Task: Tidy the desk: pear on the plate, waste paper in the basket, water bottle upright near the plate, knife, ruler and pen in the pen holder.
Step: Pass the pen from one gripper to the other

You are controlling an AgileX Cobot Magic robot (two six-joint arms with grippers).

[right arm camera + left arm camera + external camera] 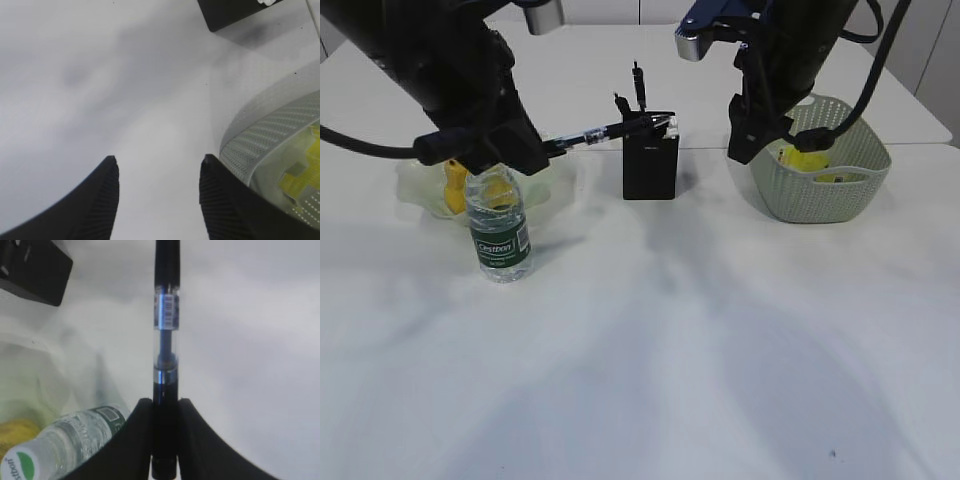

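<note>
Exterior view: water bottle standing upright, green label reads "Cestbon".

The pear is mostly hidden behind the water bottle; the pen holder's contents look too small to tell.

Under my claws spreads the white desk, a thin seam crossing it. Directly on it, below my left claw, stands the water bottle, upright, just in front of the pale green plate. Between my two claws sits the black pen holder. The sage-green basket rests beside my right claw.
</note>
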